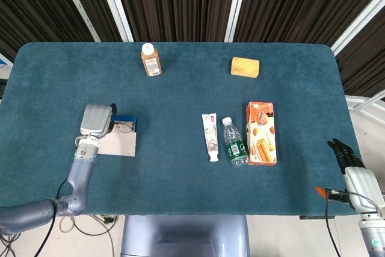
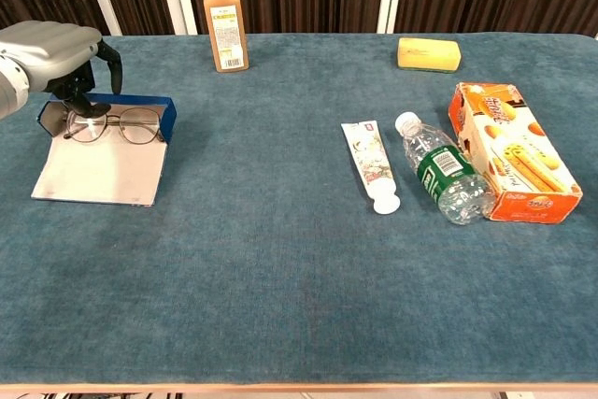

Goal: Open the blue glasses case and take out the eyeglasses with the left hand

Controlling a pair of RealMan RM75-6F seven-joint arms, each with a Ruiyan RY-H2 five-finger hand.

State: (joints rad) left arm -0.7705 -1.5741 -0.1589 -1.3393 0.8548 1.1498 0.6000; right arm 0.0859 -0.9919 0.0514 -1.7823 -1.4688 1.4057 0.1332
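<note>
The left hand curls over the far left end of the open blue glasses case, fingers bent down onto the eyeglasses; whether they actually grip the frame cannot be told. The thin-rimmed glasses sit in the blue tray, lenses facing the front, with the pale lid flap lying flat on the cloth toward the robot. The case lies near the table's left edge, well apart from everything else. Across open cloth to the right lie a toothpaste tube, a water bottle and an orange biscuit box, side by side. A brown juice bottle and a yellow sponge stand near the far edge. The right hand hangs off the teal table, fingers straight and holding nothing. Dark ribbed panels back the scene.
</note>
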